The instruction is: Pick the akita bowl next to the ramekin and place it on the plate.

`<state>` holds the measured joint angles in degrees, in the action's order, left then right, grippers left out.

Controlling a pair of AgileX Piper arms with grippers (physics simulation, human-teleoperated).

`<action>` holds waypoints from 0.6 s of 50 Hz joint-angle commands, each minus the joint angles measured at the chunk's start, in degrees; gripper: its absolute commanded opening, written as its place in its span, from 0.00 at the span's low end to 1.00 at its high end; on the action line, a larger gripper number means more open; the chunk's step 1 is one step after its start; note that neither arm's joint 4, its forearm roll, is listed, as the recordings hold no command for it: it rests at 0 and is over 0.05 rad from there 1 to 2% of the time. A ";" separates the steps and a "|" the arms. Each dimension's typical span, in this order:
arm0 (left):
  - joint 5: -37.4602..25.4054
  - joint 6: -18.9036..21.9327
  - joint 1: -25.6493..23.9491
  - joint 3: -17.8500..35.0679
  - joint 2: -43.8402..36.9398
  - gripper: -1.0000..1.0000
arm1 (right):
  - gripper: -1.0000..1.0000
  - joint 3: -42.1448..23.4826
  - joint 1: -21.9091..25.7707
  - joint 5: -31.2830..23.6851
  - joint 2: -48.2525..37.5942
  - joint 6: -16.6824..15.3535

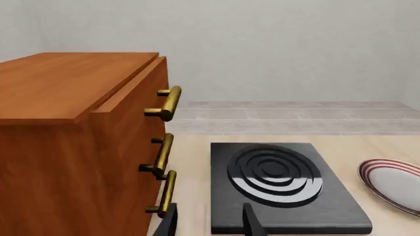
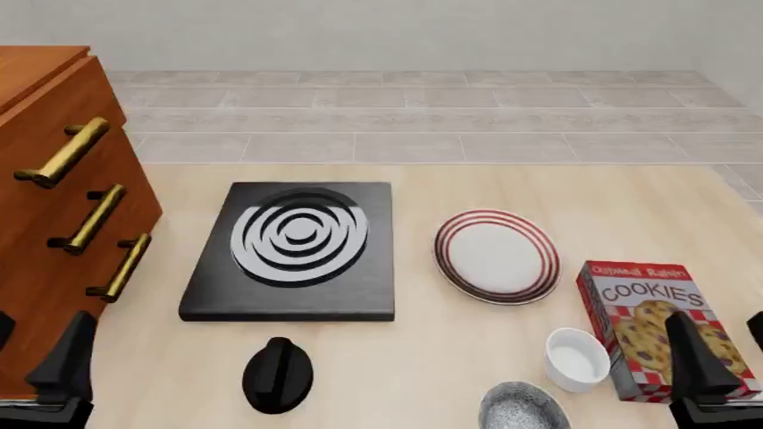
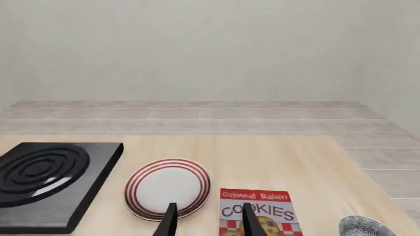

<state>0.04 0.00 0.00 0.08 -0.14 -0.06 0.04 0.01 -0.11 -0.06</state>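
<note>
The akita bowl [image 2: 523, 407], grey and speckled, sits at the table's near edge, partly cut off by the frame, and is out of the right wrist view [image 3: 364, 227]. Just right of and beyond it stands the white ramekin [image 2: 577, 358]. The red-ringed plate [image 2: 496, 256] lies empty farther back, also seen from both wrists [image 3: 167, 187] [image 1: 394, 184]. My right gripper [image 2: 721, 344] [image 3: 208, 221] hangs open and empty over the cookie box, right of the bowl. My left gripper [image 2: 34, 344] [image 1: 210, 223] is open and empty at the near left, by the cabinet.
A wooden cabinet [image 2: 48, 223] with brass handles fills the left side. A black stove [image 2: 295, 248] with white rings lies left of the plate. A glossy black rounded object [image 2: 278, 374] sits in front of it. A cookie box [image 2: 649, 329] lies right of the ramekin.
</note>
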 commanded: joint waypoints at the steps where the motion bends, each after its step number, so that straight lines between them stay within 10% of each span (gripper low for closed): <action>1: 0.13 -0.01 0.00 0.14 -0.33 1.00 | 1.00 -0.17 0.08 -0.08 -0.42 -0.26; 30: 0.23 0.00 -0.01 0.13 -0.41 1.00 | 1.00 -5.99 0.72 -3.20 -5.96 -2.05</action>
<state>0.25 -0.01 0.00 0.20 -0.53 -2.96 0.90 -1.12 -4.05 -1.73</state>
